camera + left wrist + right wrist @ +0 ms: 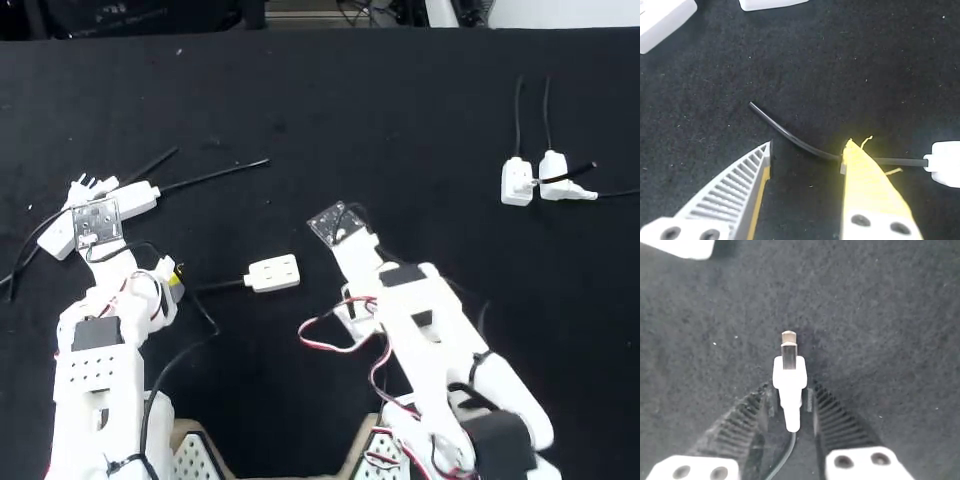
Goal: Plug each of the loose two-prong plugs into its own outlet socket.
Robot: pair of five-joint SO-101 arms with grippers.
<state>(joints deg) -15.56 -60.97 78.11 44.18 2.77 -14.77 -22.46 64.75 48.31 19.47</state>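
Right gripper [790,388] partly closed around a two-prong plug [789,375], prongs projecting forward, near the centre of the table [400,100]. Left gripper [807,146] released, above a black cord [782,131] near the left edge.

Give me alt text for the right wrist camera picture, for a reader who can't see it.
The right gripper is partly closed around a white two-prong plug, its metal prongs pointing away from the camera above the black table. A thin cable trails back from the plug toward the camera, and part of a white block lies farther off.
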